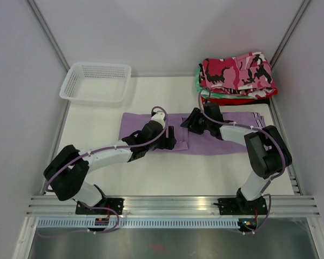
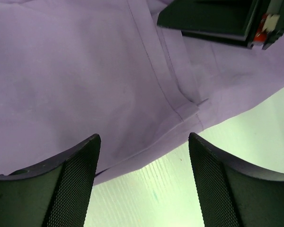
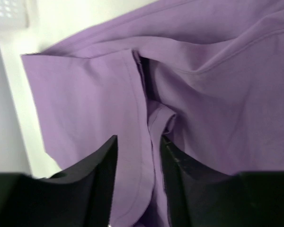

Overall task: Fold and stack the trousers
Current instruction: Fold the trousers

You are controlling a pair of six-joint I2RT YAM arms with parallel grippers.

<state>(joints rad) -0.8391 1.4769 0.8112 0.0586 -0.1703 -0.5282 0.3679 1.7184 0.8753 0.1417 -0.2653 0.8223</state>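
The lilac trousers [image 1: 135,123] lie flat, stretched sideways across the middle of the bench [image 1: 97,162]. Over their near edge the left arm [image 1: 113,154] holds its jaws spread wide, gripping nothing, probably placed to take the hem. The right arm [image 1: 262,145] has its jaws narrowed round a raised crease; whether they pinch it I cannot tell. Far right, the camouflage trousers [image 1: 237,70] top a folded pile [image 1: 232,100], likely where this pair goes.

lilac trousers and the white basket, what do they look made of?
Lilac trousers: thin woven fabric, matte, possibly a cotton blend; stitched seams and soft creases show. White basket: rigid moulded plastic by the look, lattice walls.
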